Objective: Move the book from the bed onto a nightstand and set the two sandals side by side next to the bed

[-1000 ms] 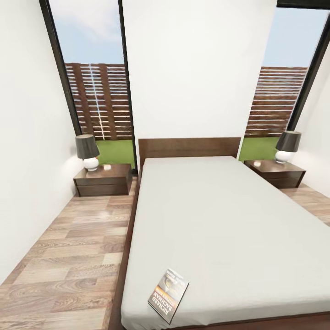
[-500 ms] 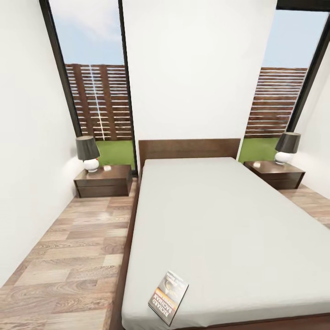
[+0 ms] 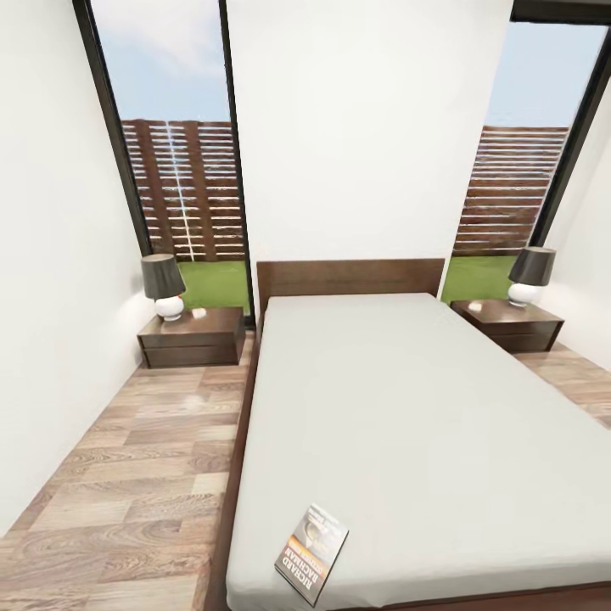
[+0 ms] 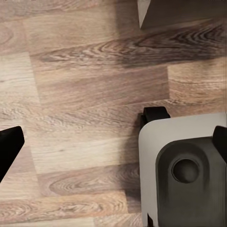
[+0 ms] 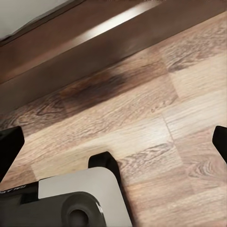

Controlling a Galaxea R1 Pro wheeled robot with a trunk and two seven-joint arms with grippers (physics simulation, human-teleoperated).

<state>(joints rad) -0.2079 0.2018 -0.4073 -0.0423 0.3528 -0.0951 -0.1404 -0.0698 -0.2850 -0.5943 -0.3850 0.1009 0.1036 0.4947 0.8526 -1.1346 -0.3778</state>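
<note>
Here the bed (image 3: 407, 424) is cut off below the book (image 3: 311, 553).

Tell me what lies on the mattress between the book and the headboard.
Nothing: in the head view the pale grey mattress runs bare from the small dark-covered paperback book near its foot up to the dark brown wooden headboard.

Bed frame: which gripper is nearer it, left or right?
Probably right: the right gripper hangs beside the bed frame; the left gripper faces floor, a possible frame corner farther off.
</note>
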